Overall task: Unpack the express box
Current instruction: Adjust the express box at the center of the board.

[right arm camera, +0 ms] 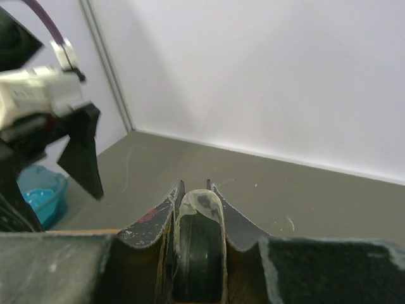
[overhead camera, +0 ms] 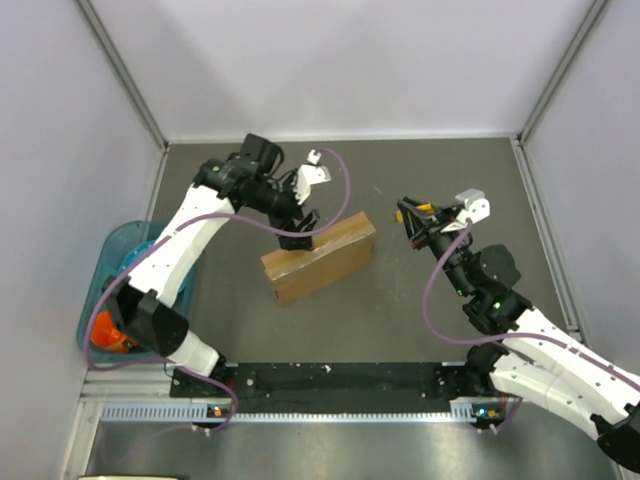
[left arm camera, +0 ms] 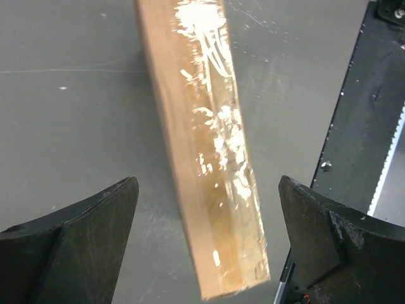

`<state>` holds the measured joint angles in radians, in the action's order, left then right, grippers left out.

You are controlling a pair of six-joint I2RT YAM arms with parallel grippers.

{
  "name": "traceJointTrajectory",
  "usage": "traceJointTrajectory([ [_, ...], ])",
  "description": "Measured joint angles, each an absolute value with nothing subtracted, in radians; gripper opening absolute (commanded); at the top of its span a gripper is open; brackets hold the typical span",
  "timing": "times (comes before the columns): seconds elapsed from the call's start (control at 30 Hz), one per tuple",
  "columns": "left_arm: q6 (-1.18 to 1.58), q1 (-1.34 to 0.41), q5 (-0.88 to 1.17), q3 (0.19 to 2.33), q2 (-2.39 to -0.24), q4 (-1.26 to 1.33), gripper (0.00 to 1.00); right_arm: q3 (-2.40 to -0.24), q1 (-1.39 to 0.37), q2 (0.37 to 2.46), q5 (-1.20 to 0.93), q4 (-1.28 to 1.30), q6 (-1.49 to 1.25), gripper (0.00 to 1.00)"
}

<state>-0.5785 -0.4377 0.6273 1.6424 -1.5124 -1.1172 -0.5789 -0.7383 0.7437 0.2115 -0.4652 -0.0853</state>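
Fig.: express box [overhead camera: 320, 258] on edge mid-table [overhead camera: 420, 320]. L gripper [left arm camera: 207, 183] wide open astride taped top; R gripper [overhead camera: 411, 215] clamps knife [right arm camera: 199, 247], well apart. Risk: narrow base, so an off-centre squeeze likely topples box.

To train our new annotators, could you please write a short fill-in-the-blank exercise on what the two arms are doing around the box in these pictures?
1. The left gripper hangs over the express box with its jaws ____.
2. The right gripper is ____ on the small yellow utility knife.
3. The blue bin stands beside the ____ arm.
4. In the left wrist view, shiny clear ____ runs along the box's narrow edge.

Missing words: open; shut; left; tape.
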Motion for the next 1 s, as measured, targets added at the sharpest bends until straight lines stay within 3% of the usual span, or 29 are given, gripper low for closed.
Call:
traceJointTrajectory([
  [0.27, -0.531, -0.564, 0.607, 1.641, -1.574, -1.092, 0.99, -0.579, -0.730, 0.680, 0.244, -0.432, -0.061, 0.00],
  [0.67, -0.496, -0.577, 0.522, 1.650, -1.695, -1.074, 0.99, -0.579, -0.722, 0.650, 0.253, -0.417, -0.051, 0.00],
  [1.0, -0.485, -0.598, 0.450, 1.535, -1.699, -1.011, 0.99, -0.578, -0.717, 0.648, 0.258, -0.418, -0.052, 0.00],
])
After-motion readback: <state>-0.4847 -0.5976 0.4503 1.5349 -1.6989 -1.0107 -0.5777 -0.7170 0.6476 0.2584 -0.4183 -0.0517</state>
